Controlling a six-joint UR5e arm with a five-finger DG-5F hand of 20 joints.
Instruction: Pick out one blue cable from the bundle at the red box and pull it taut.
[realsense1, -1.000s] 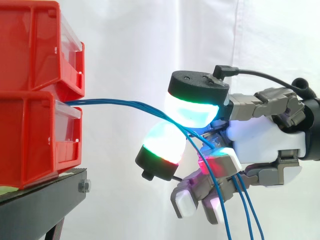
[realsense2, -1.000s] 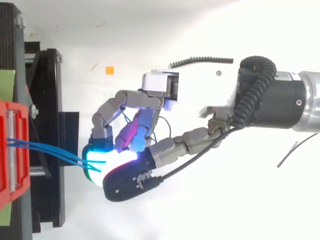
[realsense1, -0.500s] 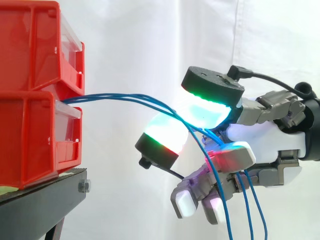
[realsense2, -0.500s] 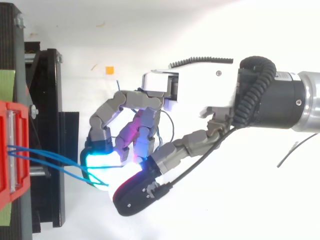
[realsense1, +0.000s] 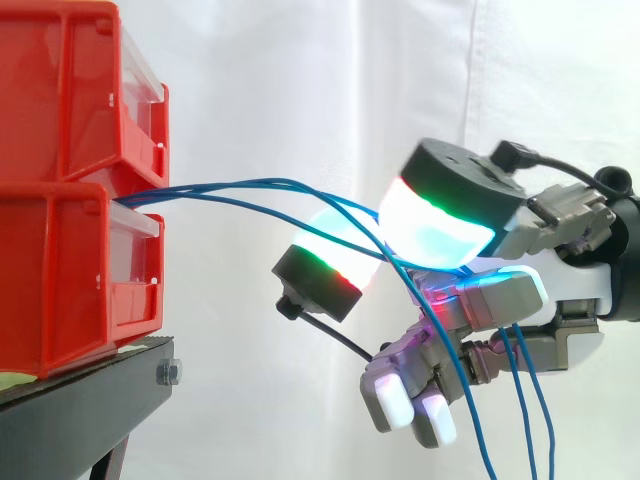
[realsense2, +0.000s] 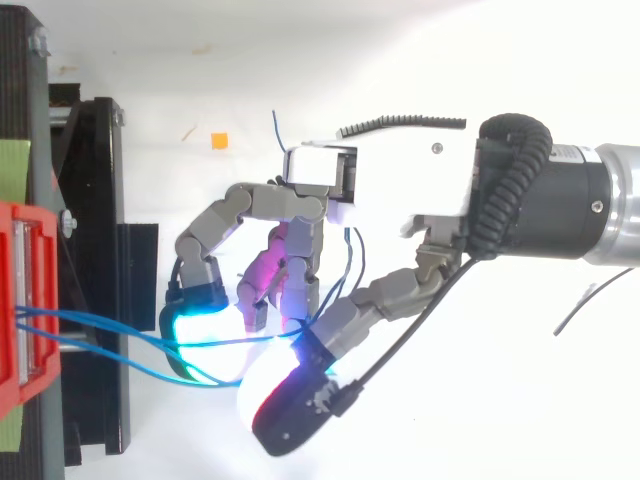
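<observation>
While the blue cables (realsense1: 200, 186) are sagging from the lower red bin (realsense1: 60, 270) at frame left toward the center, I am curling my hand (realsense1: 565, 290) loosely round them.

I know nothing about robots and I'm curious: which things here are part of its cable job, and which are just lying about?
Part of the job: thin blue cables, slack, threaded through the robot's curled hand; stacked red plastic bins they come from.
Just there: black metal stand, white curtain, small orange square.
</observation>
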